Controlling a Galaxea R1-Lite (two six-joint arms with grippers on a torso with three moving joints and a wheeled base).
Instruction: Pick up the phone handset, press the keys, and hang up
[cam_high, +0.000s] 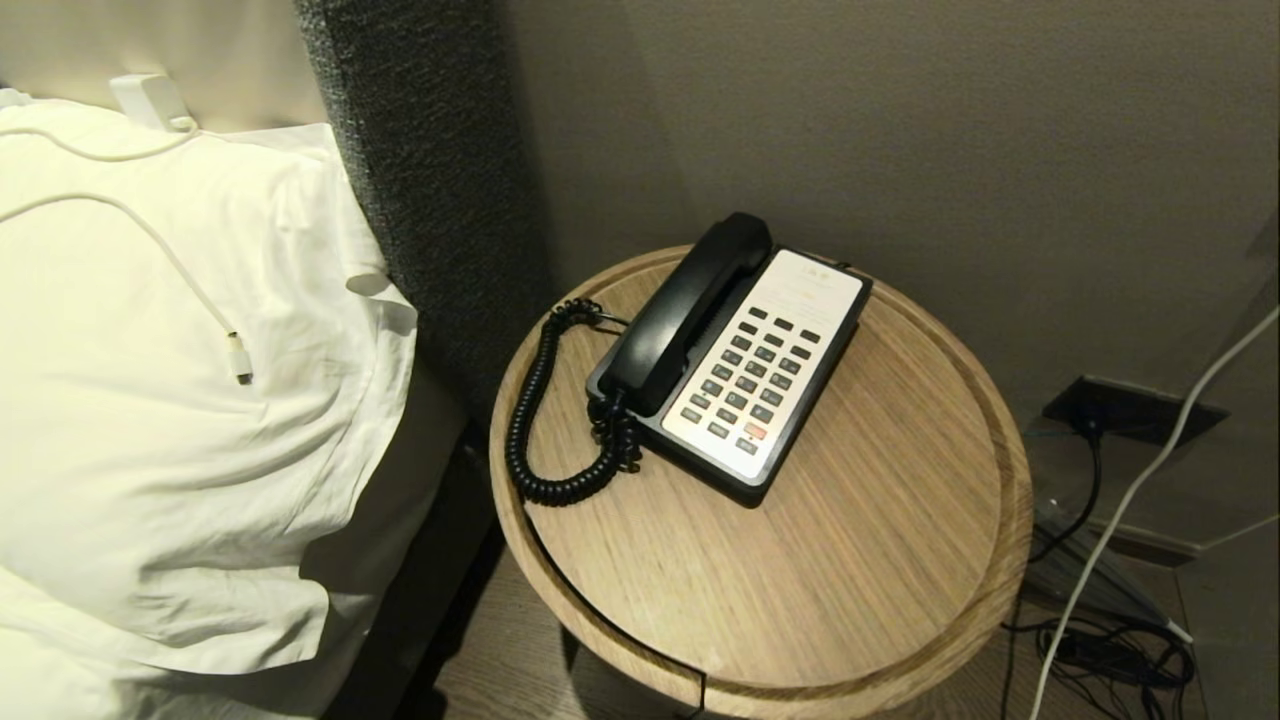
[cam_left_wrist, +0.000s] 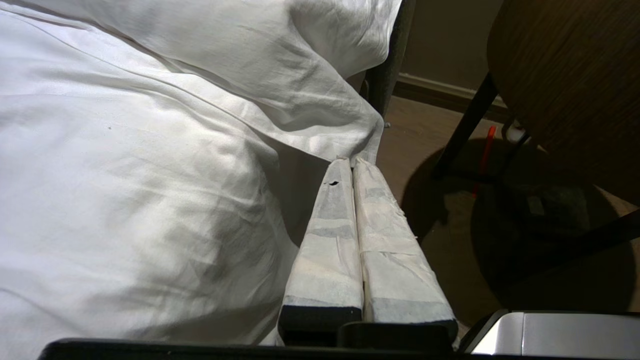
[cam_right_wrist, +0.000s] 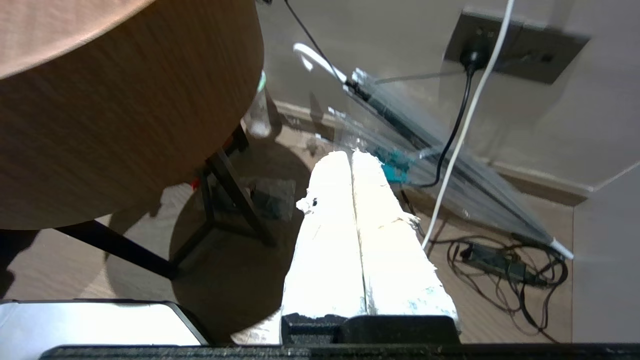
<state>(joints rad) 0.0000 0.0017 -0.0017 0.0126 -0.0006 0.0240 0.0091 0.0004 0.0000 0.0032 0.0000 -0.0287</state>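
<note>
The glossy black phone handset (cam_high: 690, 310) lies in its cradle on the left side of the black-and-white phone base (cam_high: 770, 370), on a round wooden bedside table (cam_high: 880, 560). Dark keys (cam_high: 755, 375) fill the base's white face. Its black coiled cord (cam_high: 540, 420) loops over the tabletop to the left. Neither arm shows in the head view. My left gripper (cam_left_wrist: 351, 161) hangs low beside the white bedding, its white-wrapped fingers pressed together and empty. My right gripper (cam_right_wrist: 352, 154) is shut and empty too, below the table's rim and above the floor.
A white pillow (cam_high: 180, 380) with a white charging cable (cam_high: 190, 280) lies left of the table, against a dark upholstered headboard (cam_high: 430, 180). Right of the table are a wall socket (cam_high: 1130, 410), a folded clear umbrella (cam_right_wrist: 440, 165) and tangled cables (cam_high: 1110, 650) on the floor.
</note>
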